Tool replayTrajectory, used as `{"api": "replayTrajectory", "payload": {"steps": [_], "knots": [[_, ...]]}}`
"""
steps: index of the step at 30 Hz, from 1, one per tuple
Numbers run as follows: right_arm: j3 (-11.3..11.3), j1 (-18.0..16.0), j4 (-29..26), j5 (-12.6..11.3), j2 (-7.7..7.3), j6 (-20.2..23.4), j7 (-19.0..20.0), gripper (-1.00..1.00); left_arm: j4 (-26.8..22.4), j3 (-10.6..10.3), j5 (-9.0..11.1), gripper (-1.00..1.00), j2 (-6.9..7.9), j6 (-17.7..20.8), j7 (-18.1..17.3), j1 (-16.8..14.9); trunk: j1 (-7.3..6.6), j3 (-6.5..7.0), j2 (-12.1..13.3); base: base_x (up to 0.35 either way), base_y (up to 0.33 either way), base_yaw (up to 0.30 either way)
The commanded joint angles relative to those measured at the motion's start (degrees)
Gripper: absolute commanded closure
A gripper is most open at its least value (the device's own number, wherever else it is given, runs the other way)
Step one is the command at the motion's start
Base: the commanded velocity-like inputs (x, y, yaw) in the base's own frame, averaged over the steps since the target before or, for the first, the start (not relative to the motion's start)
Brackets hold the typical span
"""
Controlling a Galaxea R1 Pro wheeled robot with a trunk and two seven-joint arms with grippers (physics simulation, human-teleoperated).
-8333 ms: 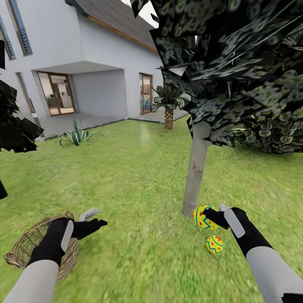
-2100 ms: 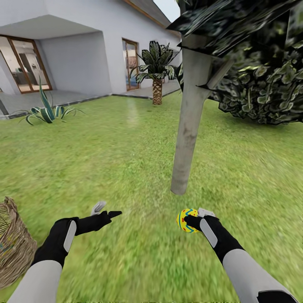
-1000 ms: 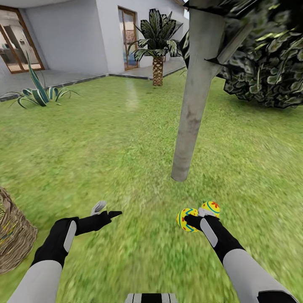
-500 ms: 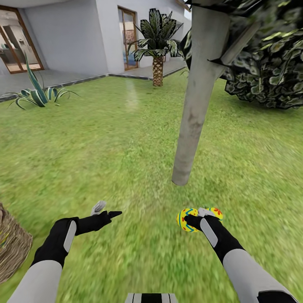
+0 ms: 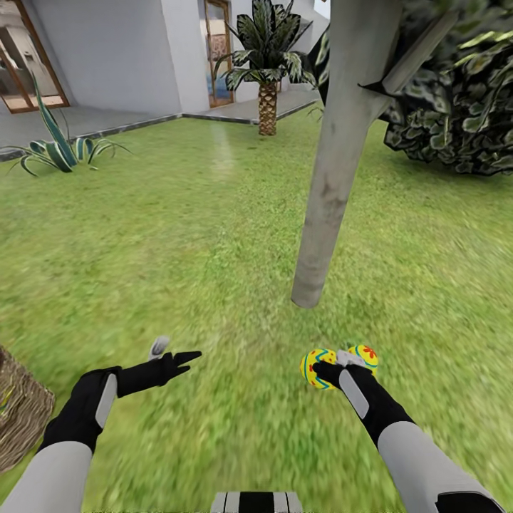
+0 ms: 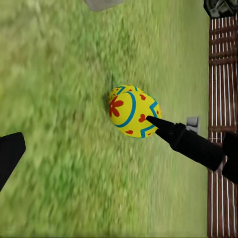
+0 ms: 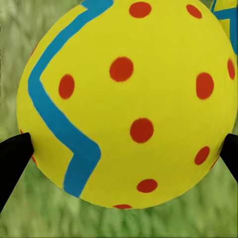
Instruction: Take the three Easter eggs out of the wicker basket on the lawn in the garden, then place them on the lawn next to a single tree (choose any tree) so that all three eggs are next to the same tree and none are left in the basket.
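Head view: right tool (image 5: 322,368) clamped on an egg (image 5: 314,368) short of the tree (image 5: 329,192), another egg (image 5: 365,355) just beyond; next, lower and release. Left tool (image 5: 171,351) apart, empty.

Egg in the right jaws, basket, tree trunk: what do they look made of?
Egg: smooth, hard-looking shell, matte yellow paint with blue zigzag and red dots; real shell or plastic, can't tell. Wicker basket: tan woven strands, the weave visible on its side. Tree trunk: pale grey, smooth bark with faint mottling, looking almost like concrete in this render.
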Motion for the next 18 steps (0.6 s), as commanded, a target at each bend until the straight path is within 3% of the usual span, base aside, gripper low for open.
{"api": "replayTrajectory", "payload": {"steps": [1, 5, 18], "knots": [[0.30, -0.01, -0.09, -0.60, -0.04, -0.04, -0.54, 1.00, 0.00, 0.06, 0.21, -1.00, 0.04, 0.51, -0.47, -0.01, 0.01, -0.27, -0.03, 0.000, 0.000, 0.000], [0.33, -0.01, -0.08, -0.60, -0.04, -0.22, -0.53, 1.00, 0.00, 0.06, 0.20, -1.00, 0.08, 0.51, -0.86, 0.00, 0.12, -1.15, -0.08, 0.000, 0.000, 0.000], [0.42, -0.01, -0.08, -0.60, 0.05, -0.24, -0.53, 1.00, 0.00, 0.06, 0.10, -1.00, 0.09, 0.51, -0.87, 0.00, 0.12, -1.15, -0.08, 0.033, 0.014, 0.000]]}}
